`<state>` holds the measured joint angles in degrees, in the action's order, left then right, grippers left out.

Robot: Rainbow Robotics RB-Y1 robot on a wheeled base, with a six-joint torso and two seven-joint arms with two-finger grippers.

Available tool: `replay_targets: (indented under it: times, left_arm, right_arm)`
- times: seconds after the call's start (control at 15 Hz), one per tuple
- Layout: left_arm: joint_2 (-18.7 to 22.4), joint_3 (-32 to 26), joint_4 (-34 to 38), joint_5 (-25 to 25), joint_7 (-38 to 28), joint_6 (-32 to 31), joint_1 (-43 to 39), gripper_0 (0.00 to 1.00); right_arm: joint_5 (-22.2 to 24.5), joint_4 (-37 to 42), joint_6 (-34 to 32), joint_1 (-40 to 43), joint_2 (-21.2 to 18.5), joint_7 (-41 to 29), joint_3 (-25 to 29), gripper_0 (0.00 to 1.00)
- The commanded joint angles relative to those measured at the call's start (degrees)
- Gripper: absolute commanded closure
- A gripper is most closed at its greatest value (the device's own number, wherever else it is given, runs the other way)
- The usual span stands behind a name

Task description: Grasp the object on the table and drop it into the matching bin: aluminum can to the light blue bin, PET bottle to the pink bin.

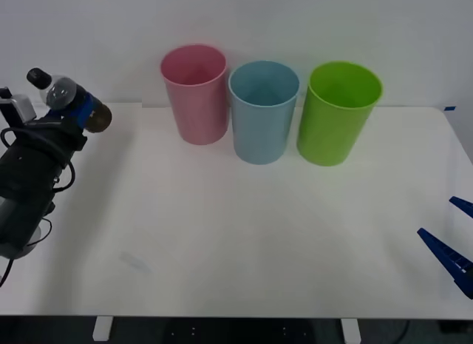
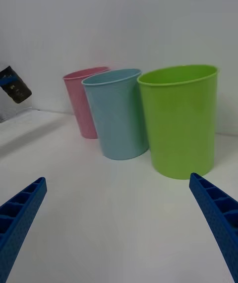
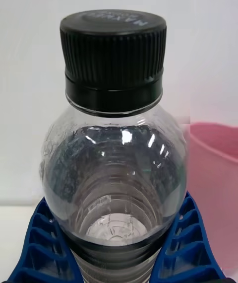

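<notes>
Left hand [image 1: 74, 107] grips PET bottle [image 1: 63, 92] — aloft.

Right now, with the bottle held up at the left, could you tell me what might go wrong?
The left gripper holds the PET bottle tilted, well left of the pink bin, so an early release would miss it. The light blue bin stands close beside the pink one, so overshooting could drop it in the wrong bin.
</notes>
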<state>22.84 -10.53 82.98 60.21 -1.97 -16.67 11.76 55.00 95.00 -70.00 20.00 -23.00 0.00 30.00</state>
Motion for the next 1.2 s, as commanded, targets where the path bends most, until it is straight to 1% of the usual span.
replay_targets:
  times: [0.07,0.2,0.33,0.6,0.73,0.8,0.87,1.07,1.2]
  left_arm:
    - [0.0,0.3,1.7,1.7,-4.0,0.1,2.0,1.0]
    - [0.1,0.6,1.9,3.5,-8.3,0.1,4.9,1.0]
    - [1.2,1.8,1.8,4.7,-12.9,0.1,7.7,1.0]
    - [7.0,8.3,1.7,4.4,-20.7,0.1,12.4,1.0]
    - [9.0,11.3,-0.1,3.9,-21.3,-0.5,15.7,1.0]
    - [9.6,12.3,-2.6,3.8,-20.9,-2.1,17.8,1.0]
    - [9.9,12.7,-5.6,4.4,-20.2,-5.4,20.4,1.0]
    - [10.0,13.7,-12.8,6.6,-19.4,-11.6,26.6,1.0]
    - [10.0,15.9,-17.2,6.9,-18.9,-12.8,30.5,1.0]
  right_arm:
    - [0.0,0.0,0.0,0.0,0.0,0.0,0.0,0.0]
    - [0.0,0.0,0.0,0.0,0.0,0.0,0.0,0.0]
    - [0.0,0.0,0.0,0.0,0.0,0.0,0.0,0.0]
    - [0.0,0.0,0.0,0.0,0.0,0.0,0.0,0.0]
    - [0.0,0.0,0.0,0.0,0.0,0.0,0.0,0.0]
    - [0.0,0.0,0.0,0.0,0.0,0.0,0.0,0.0]
    - [0.0,0.0,0.0,0.0,0.0,0.0,0.0,0.0]
    - [0.0,0.0,0.0,0.0,0.0,0.0,0.0,0.0]
    - [0.0,0.0,0.0,0.0,0.0,0.0,0.0,0.0]
